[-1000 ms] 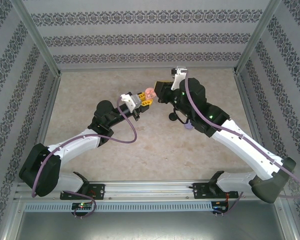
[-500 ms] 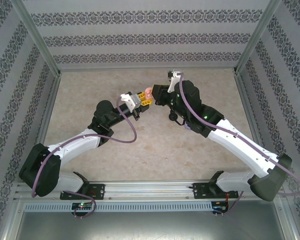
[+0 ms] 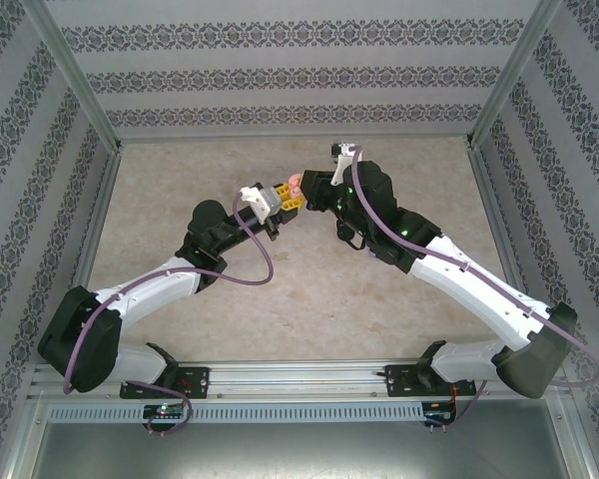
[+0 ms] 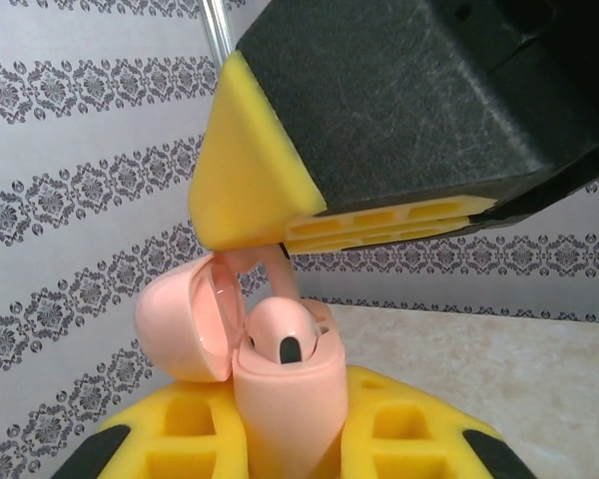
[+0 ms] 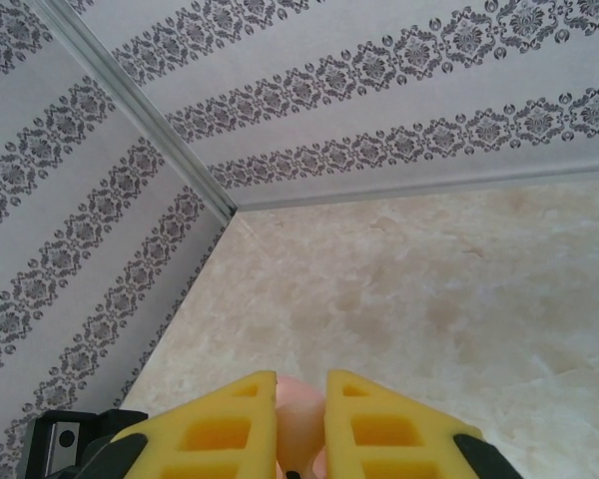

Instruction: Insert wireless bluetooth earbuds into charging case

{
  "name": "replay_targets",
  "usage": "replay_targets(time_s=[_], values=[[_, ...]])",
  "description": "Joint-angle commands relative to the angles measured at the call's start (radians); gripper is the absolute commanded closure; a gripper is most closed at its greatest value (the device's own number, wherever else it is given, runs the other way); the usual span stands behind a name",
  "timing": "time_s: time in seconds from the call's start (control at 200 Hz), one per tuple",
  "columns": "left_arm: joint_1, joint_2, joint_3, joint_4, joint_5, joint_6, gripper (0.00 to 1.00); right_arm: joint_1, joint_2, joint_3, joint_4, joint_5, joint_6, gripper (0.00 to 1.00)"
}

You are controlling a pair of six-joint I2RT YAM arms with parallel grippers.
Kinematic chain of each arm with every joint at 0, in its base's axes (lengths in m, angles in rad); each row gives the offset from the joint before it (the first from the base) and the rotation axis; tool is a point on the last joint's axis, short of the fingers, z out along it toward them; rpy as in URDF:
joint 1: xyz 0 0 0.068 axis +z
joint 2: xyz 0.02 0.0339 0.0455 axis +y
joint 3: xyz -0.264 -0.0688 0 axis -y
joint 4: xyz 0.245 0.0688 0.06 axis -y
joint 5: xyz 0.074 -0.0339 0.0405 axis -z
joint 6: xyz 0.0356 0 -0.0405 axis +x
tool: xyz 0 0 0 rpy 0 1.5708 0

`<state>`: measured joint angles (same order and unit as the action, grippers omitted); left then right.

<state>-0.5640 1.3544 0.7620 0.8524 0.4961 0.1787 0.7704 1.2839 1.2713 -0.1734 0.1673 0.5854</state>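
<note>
Arms are both up off the marbled table (image 3: 180,170) and meeting nose to nose around the middle, toward the far side.

Left gripper (image 4: 290,434) is clamped tight on a pale pink charging case (image 4: 285,399), which stands upright between its yellow foam pads. The case's lid (image 4: 185,324) is flipped open and hangs off to the left in the left wrist view.

Right gripper (image 5: 301,409) comes in from above the case, jaws nearly together and pinched on something pale pink. From the left wrist cam that looks like the stem of a pale pink earbud (image 4: 280,334). Another earbud's rounded head, with a little dark spot on it, sits right in the mouth of the case, and the held one's stem points down behind it from the yellow fingertips (image 4: 250,180). There's a second thin pink bit just beside that stem and honestly I can't tell what it is.

In the top view the pink blob shows between the two grippers, held clear of the table.
</note>
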Motion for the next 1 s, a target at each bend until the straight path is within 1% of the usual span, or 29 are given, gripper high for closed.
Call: replay_targets(time_s=[0.0, 0.3, 0.56, 0.699, 0.869, 0.944, 0.994], values=[[-0.021, -0.019, 0.035, 0.054, 0.015, -0.006, 1.00, 0.012, 0.008, -0.027, 0.015, -0.027, 0.019, 0.86], [-0.020, -0.014, 0.041, 0.060, 0.004, -0.009, 1.00, 0.030, -0.022, -0.085, 0.008, -0.069, 0.003, 0.86], [-0.020, -0.009, 0.044, 0.057, 0.001, -0.007, 1.00, 0.041, -0.034, -0.078, -0.019, -0.045, -0.015, 0.86], [-0.020, -0.008, 0.043, 0.057, 0.001, -0.005, 1.00, 0.040, -0.047, -0.073, -0.041, -0.012, -0.023, 0.87], [-0.020, -0.007, 0.047, 0.060, 0.006, -0.008, 1.00, 0.036, -0.032, -0.070, -0.052, -0.013, -0.019, 0.86], [-0.020, -0.007, 0.048, 0.058, 0.010, -0.012, 1.00, 0.035, -0.021, -0.063, -0.055, -0.020, -0.013, 0.83], [-0.021, -0.007, 0.048, 0.054, 0.011, -0.012, 1.00, 0.031, -0.015, -0.053, -0.059, -0.020, -0.007, 0.77]])
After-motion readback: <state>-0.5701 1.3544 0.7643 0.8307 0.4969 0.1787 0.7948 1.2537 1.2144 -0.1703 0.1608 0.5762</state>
